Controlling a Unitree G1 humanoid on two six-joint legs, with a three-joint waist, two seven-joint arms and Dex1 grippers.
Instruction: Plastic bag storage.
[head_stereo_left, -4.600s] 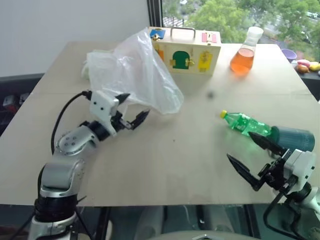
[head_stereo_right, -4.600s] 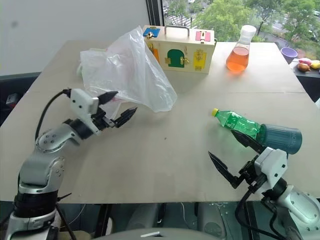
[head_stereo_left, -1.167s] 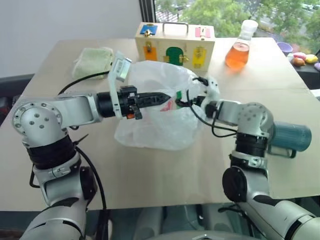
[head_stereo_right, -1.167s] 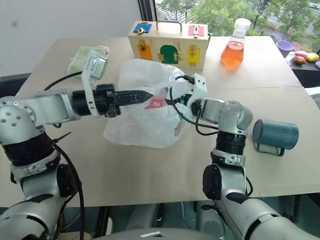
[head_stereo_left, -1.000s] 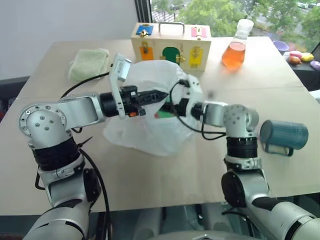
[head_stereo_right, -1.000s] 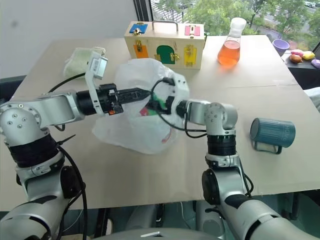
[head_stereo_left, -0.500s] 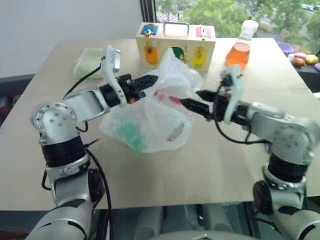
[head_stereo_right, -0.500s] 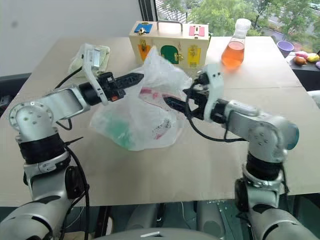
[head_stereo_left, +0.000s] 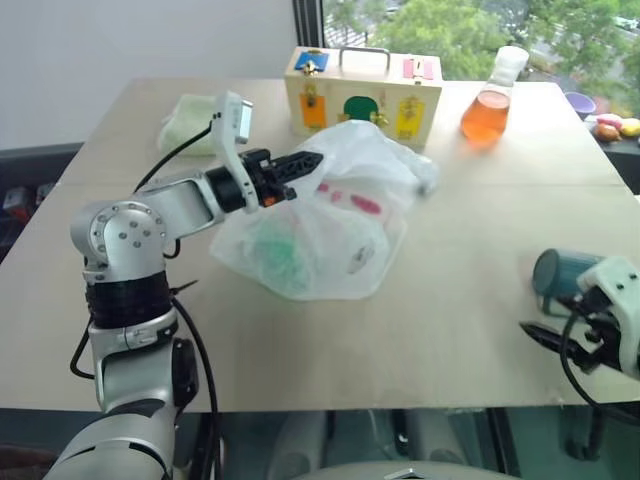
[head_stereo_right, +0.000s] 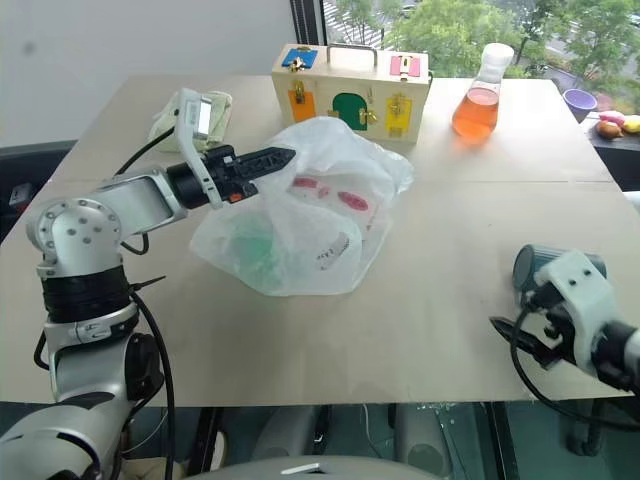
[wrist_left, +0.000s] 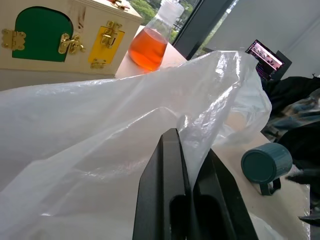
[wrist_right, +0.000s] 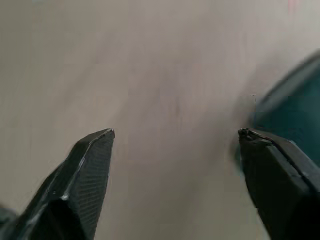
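Translucent whitish plastic, the plastic bag (head_stereo_left: 320, 230) lies bunched near the middle of the table (head_stereo_left: 450, 330), a little toward its far edge, with pink-red print on its upper side and something green showing through it. The left gripper (head_stereo_left: 300, 163) has its two black fingers pressed together on a fold at the bag's upper edge, which it holds up off the surface. Just behind the bag, at the far edge, stands a wooden box (head_stereo_left: 365, 95); an orange flask (head_stereo_left: 490, 100) stands by the far right corner and a folded green cloth (head_stereo_left: 195, 122) toward the far left. Near the right edge, a teal cup (head_stereo_left: 555, 275) lies on its side. The right gripper (wrist_right: 175, 135) hovers beside it over bare table, fingers spread apart, holding nothing.
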